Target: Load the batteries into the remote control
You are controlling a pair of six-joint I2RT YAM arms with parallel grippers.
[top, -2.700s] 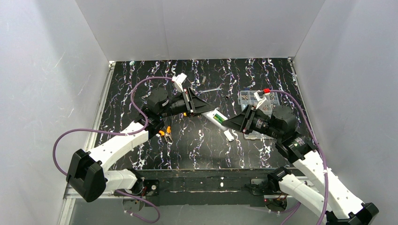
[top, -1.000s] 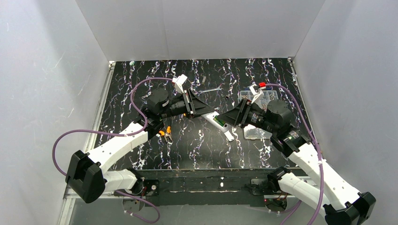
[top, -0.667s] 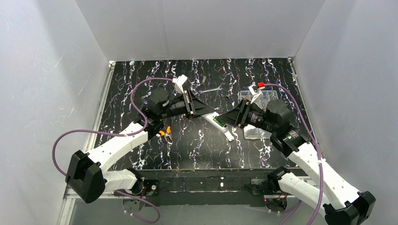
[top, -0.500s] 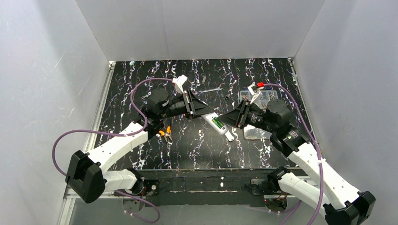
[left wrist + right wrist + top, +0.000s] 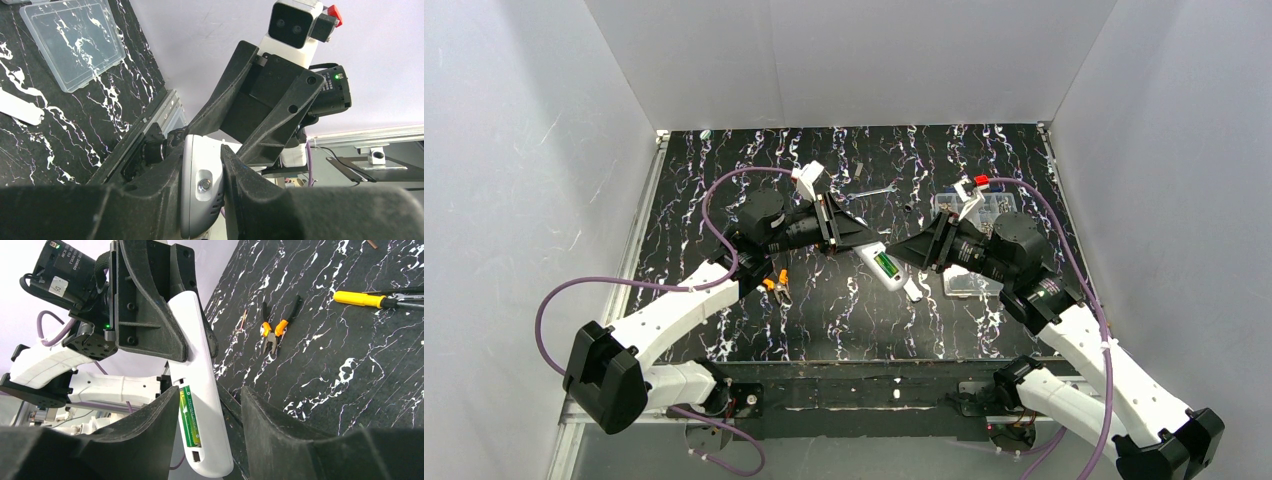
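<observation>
White walls point(image 5: 854, 60) box my black marbled worktop point(image 5: 724, 170). Left gripper point(image 5: 862, 240) clamps the remote control point(image 5: 892, 283); right gripper point(image 5: 902, 255) open astride it. Only right wrist view catches yellow screwdriver point(image 5: 359, 298).

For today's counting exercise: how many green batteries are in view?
2: the green batteries lie in the compartment of the remote control, which the left gripper holds. Others may be hidden.

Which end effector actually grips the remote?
The left end effector, shut on the remote control; the right end effector stands open around it.
</observation>
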